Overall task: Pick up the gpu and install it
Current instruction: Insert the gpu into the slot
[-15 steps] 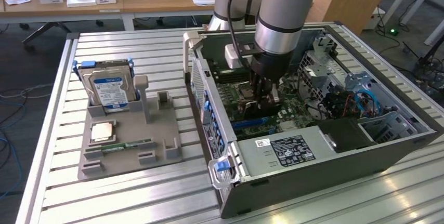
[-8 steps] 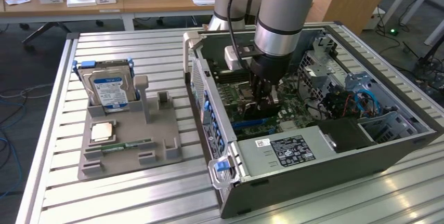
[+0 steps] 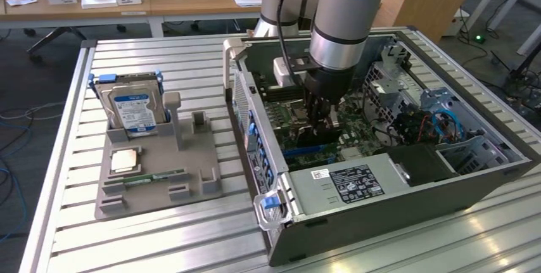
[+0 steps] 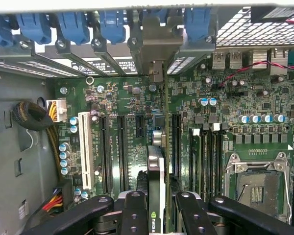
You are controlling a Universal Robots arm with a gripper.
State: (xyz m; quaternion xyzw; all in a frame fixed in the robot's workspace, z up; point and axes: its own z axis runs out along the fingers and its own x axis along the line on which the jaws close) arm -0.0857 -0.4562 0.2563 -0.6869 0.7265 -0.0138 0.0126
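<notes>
1. The pincer [image 4: 159, 218] is pinching the graphics card [image 4: 157, 176], with its fingers [image 4: 134, 210] pressed on either flat face. So it's clamped, not spread.
2. The card hangs edge-down straight under the pincer, inside the open computer case [image 3: 406, 190], right over the motherboard [image 4: 235, 112].
3. This is the bit that matters: the card's long axis runs parallel to the slots [image 4: 105, 152]. Its metal end points at the back wall with the blue clips [image 4: 73, 24].
4. Honestly can't tell if the bottom edge is in a slot or just above one.
5. In the exterior view, the grey tray [image 3: 194, 159] with the hard drive [image 3: 131, 108] sits around 9 o'clock from the pincer, well apart.
</notes>
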